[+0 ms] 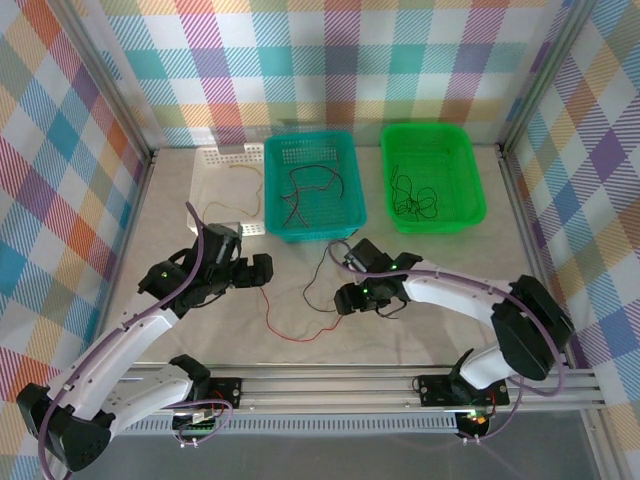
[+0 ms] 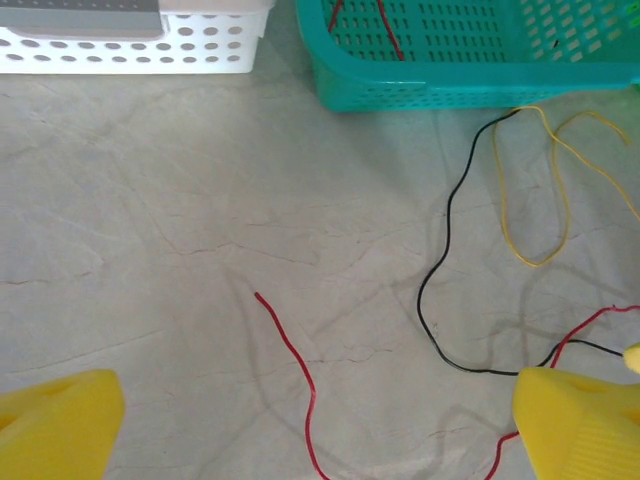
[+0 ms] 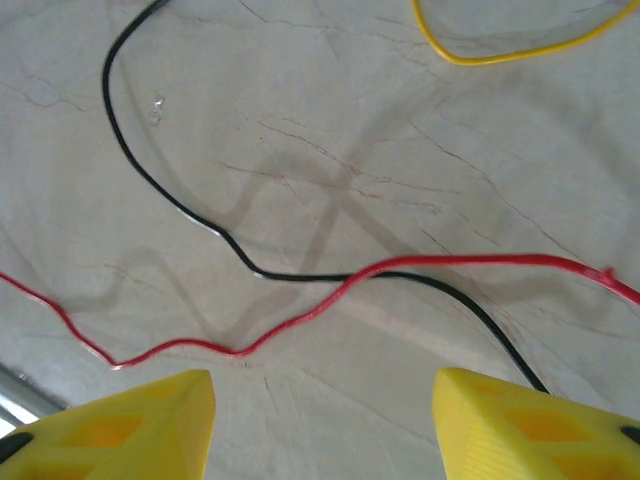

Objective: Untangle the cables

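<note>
Your loose cables lie on the pale marbled table point(image 1: 470, 260), between the two arms and in front of the baskets. The thin red wire point(image 3: 460, 260) snakes flat across the surface and crosses the thin black wire point(image 3: 180, 207) just ahead of the right gripper point(image 3: 325, 425). The red wire lies on top. That gripper's yellow fingers stand apart above the crossing with nothing between them, and the black wire runs on beneath the right-hand fingertip.

Beyond the crossing, the thin yellow wire point(image 2: 530, 262) lies in a long narrow loop. The black wire climbs beside it to the near wall of the teal perforated plastic basket point(image 2: 450, 90), which stands right behind both.

The left gripper point(image 2: 320, 430) hangs over bare table with its fingers spread wide and empty. The red wire's free end lies ahead of it, and the strand trails back between the fingertips.

Further out, the teal basket holds a few dark and red strands point(image 1: 305, 190). To its right, the bright green plastic basket point(image 1: 470, 150) holds a small black tangle point(image 1: 415, 200). To its left, touching it, the white perforated basket point(image 1: 225, 158) holds a pale strand point(image 1: 245, 170).
</note>
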{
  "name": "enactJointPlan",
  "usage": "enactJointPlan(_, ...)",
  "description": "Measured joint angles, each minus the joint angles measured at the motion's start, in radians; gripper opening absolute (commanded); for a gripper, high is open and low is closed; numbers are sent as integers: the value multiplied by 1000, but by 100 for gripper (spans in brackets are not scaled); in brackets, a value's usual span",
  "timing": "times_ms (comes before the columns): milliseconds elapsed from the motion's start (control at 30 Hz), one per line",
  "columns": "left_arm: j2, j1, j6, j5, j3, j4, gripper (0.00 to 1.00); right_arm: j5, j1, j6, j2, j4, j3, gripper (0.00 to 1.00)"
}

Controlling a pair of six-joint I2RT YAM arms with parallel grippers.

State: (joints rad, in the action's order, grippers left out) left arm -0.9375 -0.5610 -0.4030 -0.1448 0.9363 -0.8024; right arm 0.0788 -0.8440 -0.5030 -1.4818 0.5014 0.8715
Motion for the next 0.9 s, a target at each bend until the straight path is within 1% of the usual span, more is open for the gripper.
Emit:
enactJointPlan(167,14,0,0,-26,0,-11,99,0,-32,-40,-73,-65,0,59)
enactJointPlan(333,17,0,0,-33,0,-11,99,-13,-53,-67,-135,-108,0,54)
enactJointPlan(400,17,0,0,-33,0,-11,99,-23,-55,-71,-153,-116,0,50)
enactJointPlan(700,19,0,0,-34,0,-11,99,-62,-55,-99,-160,-100,2,26)
enactJointPlan(900,23,0,0,-33,0,-11,99,-87,-53,-111,-165,-90,2,13)
